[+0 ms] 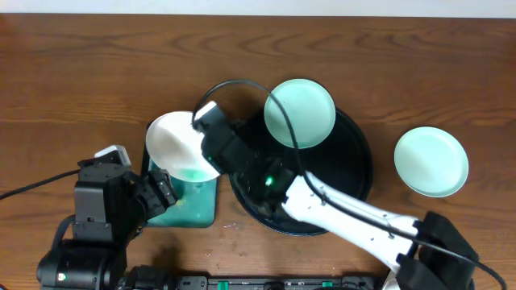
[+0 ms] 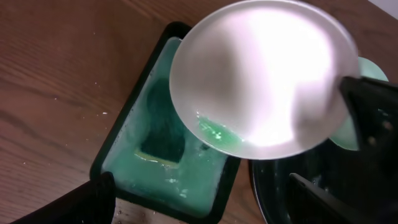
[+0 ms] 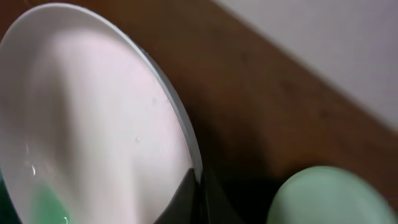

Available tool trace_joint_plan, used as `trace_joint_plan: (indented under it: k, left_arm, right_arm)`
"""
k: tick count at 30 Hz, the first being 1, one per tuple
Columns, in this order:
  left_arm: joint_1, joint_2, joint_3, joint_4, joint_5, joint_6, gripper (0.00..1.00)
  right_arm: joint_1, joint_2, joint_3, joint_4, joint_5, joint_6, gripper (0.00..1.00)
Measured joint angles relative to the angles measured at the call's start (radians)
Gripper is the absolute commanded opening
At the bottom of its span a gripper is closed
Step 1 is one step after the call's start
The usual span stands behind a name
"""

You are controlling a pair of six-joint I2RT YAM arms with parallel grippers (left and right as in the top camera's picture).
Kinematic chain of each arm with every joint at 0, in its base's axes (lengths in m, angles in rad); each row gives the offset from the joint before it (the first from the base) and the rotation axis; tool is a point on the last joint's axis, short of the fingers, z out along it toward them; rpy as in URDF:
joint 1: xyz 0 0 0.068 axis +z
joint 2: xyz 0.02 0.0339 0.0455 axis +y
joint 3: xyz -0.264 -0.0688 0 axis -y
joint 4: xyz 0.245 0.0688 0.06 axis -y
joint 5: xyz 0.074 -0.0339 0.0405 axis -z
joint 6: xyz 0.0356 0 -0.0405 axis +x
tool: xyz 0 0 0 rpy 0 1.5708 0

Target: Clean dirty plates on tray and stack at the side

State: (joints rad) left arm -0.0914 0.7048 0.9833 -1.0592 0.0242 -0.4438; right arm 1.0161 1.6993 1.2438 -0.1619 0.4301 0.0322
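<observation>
The held plate is seen tilted, raised over the far end of the teal-green pad, just left of the tray. Its rim is pinched by the right gripper, the jaws closed on the edge nearest the tray. The plate's face is white and glossy, with a wet green smear pooled at its lowest edge. Whether the plate touches the pad cannot be told. The pad is shown wet and streaked, with a darker green patch at its middle. The left gripper is held high at the pad's near left side, fingers spread wide, nothing between them. A second plate, pale mint, is seen at the far edge of the glossy black tray. A third plate, pale mint too, is set on the wooden table, right of the tray and apart from it.
</observation>
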Motion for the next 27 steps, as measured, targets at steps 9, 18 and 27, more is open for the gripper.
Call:
trace_joint_plan:
  k: [9, 18, 27]
  left_arm:
    - [0.0, 0.0, 0.0, 0.0, 0.0, 0.0, 0.87]
    - [0.0, 0.0, 0.0, 0.0, 0.0, 0.0, 0.87]
    - [0.0, 0.0, 0.0, 0.0, 0.0, 0.0, 0.87]
  right_arm:
    - [0.106, -0.059, 0.0, 0.136, 0.28, -0.227, 0.01]
    - [0.154, -0.059, 0.0, 0.232, 0.412, -0.376, 0.01]
    - [0.167, -0.059, 0.0, 0.245, 0.439, -0.42, 0.01]
